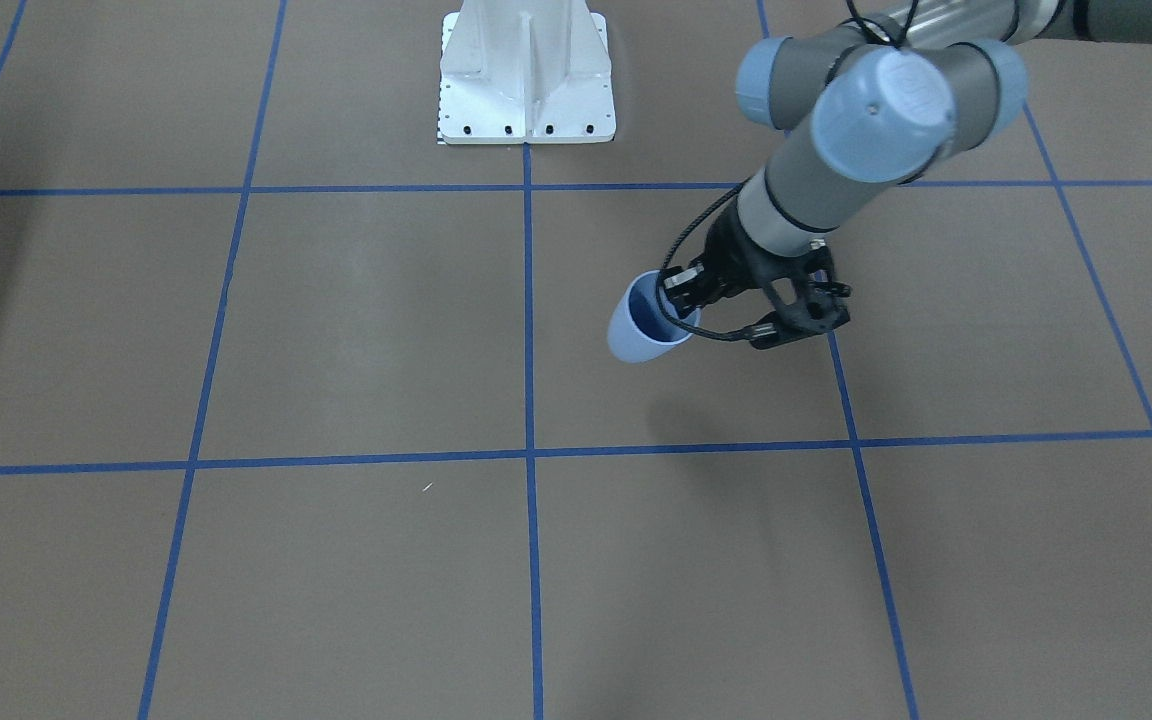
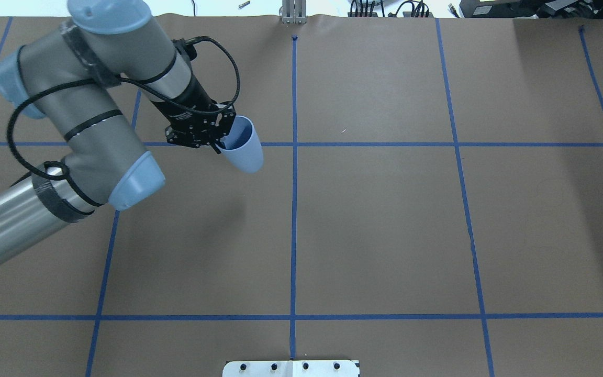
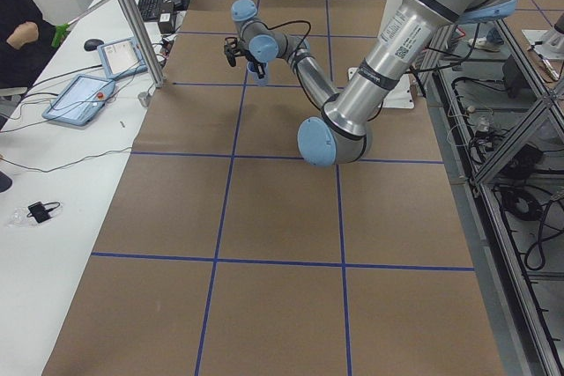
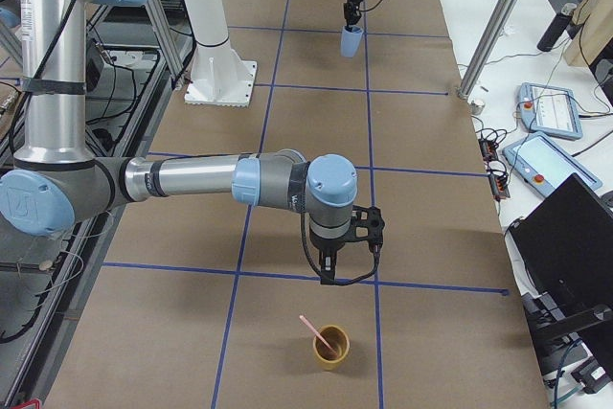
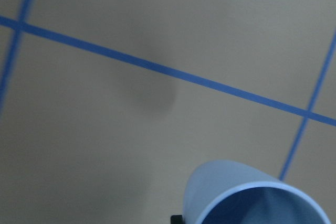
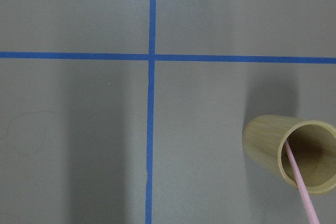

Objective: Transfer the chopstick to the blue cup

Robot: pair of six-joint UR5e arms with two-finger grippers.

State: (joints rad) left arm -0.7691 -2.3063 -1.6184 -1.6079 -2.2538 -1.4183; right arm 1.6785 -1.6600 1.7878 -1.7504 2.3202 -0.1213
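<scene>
Overhead exterior puts the left gripper (image 2: 222,140) at the rim of the blue cup (image 2: 244,151). Its fingers (image 1: 681,293) are closed on the cup's wall, one pad down in the dark blue interior and the other against the outside, so the jaws stand only a wall's thickness apart. The cup hangs from that grip tilted, with its mouth toward the wrist and its narrow base lower and angled away. Its shadow lies apart from it on the brown table (image 2: 385,235), and the left wrist view shows the rim with the surface well below, so the cup is off the table. It hangs over a blue tape line (image 2: 385,144), on the left arm's side of the centre line. Behind the fingers a black cable (image 2: 233,63) loops from the wrist back along the grey forearm. The right gripper (image 4: 330,270) shows only in the exterior right view, pointing down above the table, and whether its fingers are apart or together cannot be told. Near it, closer to that camera, a tan cup (image 4: 329,350) stands upright with the chopstick (image 4: 314,329) leaning inside, its upper end sticking out past the rim. The right wrist view has this cup at lower right, with the chopstick slanting out of its mouth. Both are well apart from the blue cup, toward the table's other end.
</scene>
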